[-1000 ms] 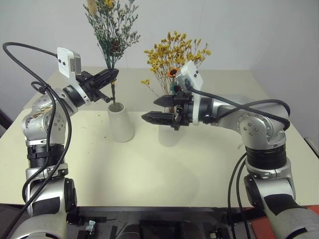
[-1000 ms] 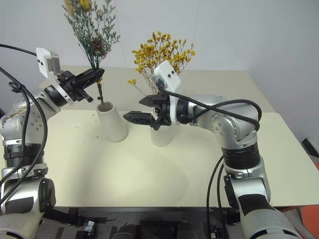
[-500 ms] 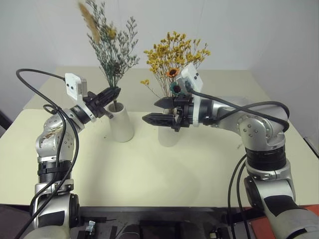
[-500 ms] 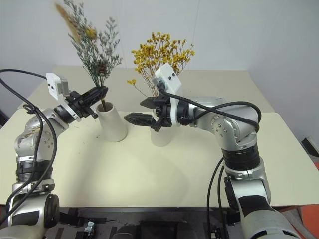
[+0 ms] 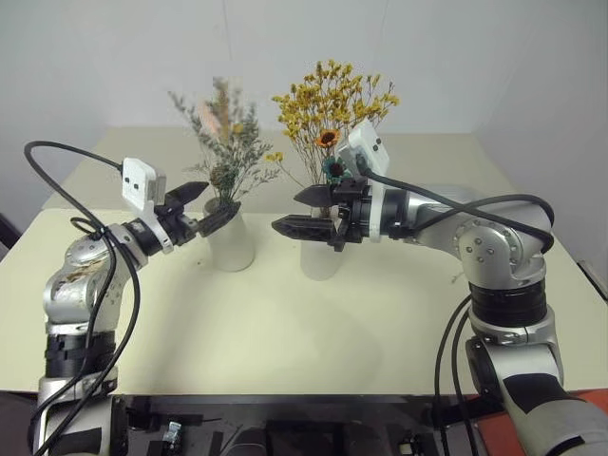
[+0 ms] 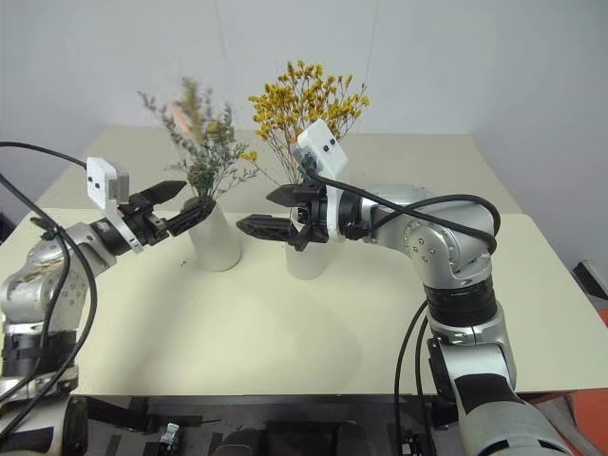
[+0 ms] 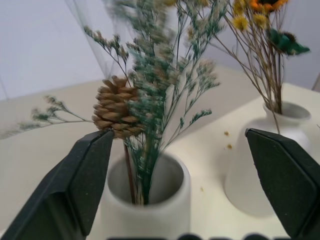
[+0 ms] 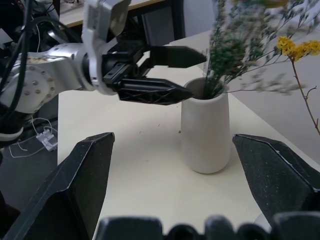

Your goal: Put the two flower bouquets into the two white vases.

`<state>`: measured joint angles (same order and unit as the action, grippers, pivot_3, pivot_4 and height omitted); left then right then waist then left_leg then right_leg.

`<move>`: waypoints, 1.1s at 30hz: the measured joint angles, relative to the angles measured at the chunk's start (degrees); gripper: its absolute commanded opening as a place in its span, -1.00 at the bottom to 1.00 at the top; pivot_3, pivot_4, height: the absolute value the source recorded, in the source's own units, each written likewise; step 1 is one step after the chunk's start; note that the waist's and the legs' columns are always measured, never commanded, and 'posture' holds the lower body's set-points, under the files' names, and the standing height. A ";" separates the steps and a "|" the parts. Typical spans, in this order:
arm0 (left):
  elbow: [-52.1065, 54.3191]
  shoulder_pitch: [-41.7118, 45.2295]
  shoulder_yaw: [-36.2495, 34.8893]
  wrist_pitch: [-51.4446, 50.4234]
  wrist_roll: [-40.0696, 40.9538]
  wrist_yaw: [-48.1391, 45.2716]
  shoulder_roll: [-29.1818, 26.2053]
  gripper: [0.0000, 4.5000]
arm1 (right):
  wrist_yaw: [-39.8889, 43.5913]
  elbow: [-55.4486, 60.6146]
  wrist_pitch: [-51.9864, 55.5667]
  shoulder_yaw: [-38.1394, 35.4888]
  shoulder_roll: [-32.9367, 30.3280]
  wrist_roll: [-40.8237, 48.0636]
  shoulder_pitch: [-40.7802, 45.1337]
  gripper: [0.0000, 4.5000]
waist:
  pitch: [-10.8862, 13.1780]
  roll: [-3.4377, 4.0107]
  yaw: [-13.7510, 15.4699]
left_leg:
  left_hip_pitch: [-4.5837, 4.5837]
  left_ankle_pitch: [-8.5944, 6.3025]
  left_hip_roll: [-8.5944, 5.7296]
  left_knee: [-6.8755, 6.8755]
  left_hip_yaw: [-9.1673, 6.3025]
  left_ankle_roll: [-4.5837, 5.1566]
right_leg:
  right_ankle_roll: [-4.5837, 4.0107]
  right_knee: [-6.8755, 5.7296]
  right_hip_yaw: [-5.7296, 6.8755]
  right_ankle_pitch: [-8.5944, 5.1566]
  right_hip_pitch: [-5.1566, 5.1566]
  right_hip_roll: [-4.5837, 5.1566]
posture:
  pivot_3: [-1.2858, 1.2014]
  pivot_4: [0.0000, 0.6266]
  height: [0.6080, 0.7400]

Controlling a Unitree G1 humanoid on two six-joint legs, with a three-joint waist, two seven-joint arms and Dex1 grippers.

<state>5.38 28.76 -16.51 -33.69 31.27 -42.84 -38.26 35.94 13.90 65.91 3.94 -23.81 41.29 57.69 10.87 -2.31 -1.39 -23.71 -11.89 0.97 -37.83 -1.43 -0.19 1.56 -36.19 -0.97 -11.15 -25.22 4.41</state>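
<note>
Left wrist view has my left gripper (image 7: 185,187) spread wide, holding nothing, right at the tapered vase (image 7: 145,200) where the grey-green bouquet (image 7: 155,95) sits. My right gripper (image 5: 293,211) is wide open too, empty, just beside the bottle vase (image 5: 321,258) holding the yellow bouquet (image 5: 332,100). Both vases are on the table (image 5: 285,323).

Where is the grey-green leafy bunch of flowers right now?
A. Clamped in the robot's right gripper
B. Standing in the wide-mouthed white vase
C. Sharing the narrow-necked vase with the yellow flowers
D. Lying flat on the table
B: the grey-green leafy bunch has its stems down inside the wide-mouthed white vase, and the left gripper beside it stands open, holding nothing.
</note>
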 measured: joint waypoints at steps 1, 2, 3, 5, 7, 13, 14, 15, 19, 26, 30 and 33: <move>1.83 -1.54 -0.55 -0.89 0.20 0.71 -0.83 1.00 | 0.01 0.08 0.00 -0.01 -0.07 0.02 -0.05 1.00 | 0.00 0.00 0.00 | 0.00 0.00 0.01 0.00 0.00 0.00 | 0.00 -0.01 0.00 0.00 0.00 0.00 | 0.03 -0.52 1.00; 3.66 -2.96 -1.06 -1.77 0.36 1.10 -1.70 1.00 | 0.03 0.16 0.00 -0.03 -0.14 0.05 -0.09 1.00 | 0.00 0.00 0.03 | 0.02 0.00 0.00 0.00 0.00 0.00 | 0.00 -0.01 0.00 0.00 0.01 0.00 | 0.03 -0.52 1.00; 5.06 -4.06 -1.64 -2.23 0.45 1.28 -2.36 1.00 | 0.04 0.18 0.00 -0.03 -0.19 0.06 -0.12 1.00 | 0.00 0.00 0.03 | 0.04 0.00 0.00 0.00 0.00 0.00 | 0.00 -0.02 0.00 0.00 0.02 0.00 | 0.03 -0.52 1.00; 7.59 -5.85 -2.88 -3.69 0.94 1.58 -3.83 1.00 | 0.12 0.22 0.00 -0.03 -0.26 0.13 -0.16 1.00 | 0.00 0.00 0.04 | 0.06 0.00 0.01 0.00 0.00 0.00 | 0.00 -0.01 0.00 -0.01 0.04 -0.01 | 0.03 -0.52 1.00; 9.14 -6.81 -4.22 -4.57 2.50 1.55 -4.67 1.00 | 0.19 0.22 0.00 -0.03 -0.31 0.14 -0.18 1.00 | 0.00 0.00 0.15 | 0.06 0.00 0.01 0.00 0.00 0.00 | 0.00 0.00 0.01 -0.01 0.04 -0.01 | 0.03 -0.52 1.00; 14.11 -7.58 -6.86 -5.29 7.86 -1.52 -6.78 1.00 | 0.49 0.81 0.00 -0.07 -2.64 0.08 -2.28 1.00 | 0.00 0.00 0.43 | 0.06 0.00 0.00 0.00 0.00 0.00 | 0.00 0.05 0.02 -0.01 0.08 0.00 | 0.03 -0.52 1.00; 14.44 -7.63 -6.91 -5.28 8.59 -2.06 -7.07 1.00 | 0.50 0.87 0.00 -0.25 -3.28 0.02 -2.92 1.00 | 0.00 0.00 0.43 | 0.07 0.00 0.00 0.00 0.02 0.00 | 0.00 0.04 0.01 -0.01 0.08 0.00 | 0.03 -0.52 1.00; 14.67 -7.63 -6.91 -5.27 9.27 -2.54 -7.09 1.00 | 0.47 1.07 0.00 -0.48 -4.09 0.02 -3.48 1.00 | 0.00 0.00 0.40 | 0.08 0.00 0.01 0.00 0.02 0.00 | 0.00 0.05 0.01 -0.02 0.08 -0.01 | 0.03 -0.52 1.00; 14.94 -7.57 -6.78 -5.21 10.66 -3.84 -7.09 1.00 | 0.18 1.93 0.01 -2.14 -6.12 0.13 -4.98 1.00 | 0.00 0.00 0.39 | 0.09 0.00 0.02 0.00 0.02 0.00 | 0.01 0.06 0.01 -0.02 0.08 -0.03 | 0.03 -0.52 1.00; 14.80 -6.20 -4.72 -4.33 11.43 -5.28 -6.83 1.00 | -1.34 1.32 -0.57 -3.57 -7.58 -1.43 -7.34 1.00 | 0.00 -0.01 0.36 | 0.11 0.00 0.02 0.00 0.03 0.00 | 0.01 0.07 -0.01 -0.03 0.11 -0.03 | 0.03 -0.52 1.00; 14.21 -3.66 -1.93 -3.49 11.49 -5.78 -5.83 1.00 | -4.43 -3.56 -3.65 -3.48 -4.09 -5.19 -7.33 1.00 | -0.01 -0.01 0.28 | 0.17 0.00 0.02 0.01 0.05 0.00 | 0.01 0.09 -0.02 -0.03 0.16 -0.05 | 0.03 -0.52 1.00; 13.68 -2.90 -0.39 -2.87 11.48 -6.15 -5.24 1.00 | -6.89 -7.40 -5.45 -3.41 -1.40 -7.62 -7.05 1.00 | -0.01 -0.01 0.22 | 0.13 0.00 0.02 0.02 0.05 0.00 | 0.00 0.08 -0.03 -0.02 0.13 -0.04 | 0.03 -0.52 1.00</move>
<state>19.06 25.86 -16.90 -36.56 42.75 -49.00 -43.50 29.05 6.51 60.46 0.53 -25.21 33.68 50.64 10.86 -2.32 -1.17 -23.57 -11.89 0.99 -37.81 -1.38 -0.19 1.56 -36.11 -1.00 -11.17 -25.09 4.37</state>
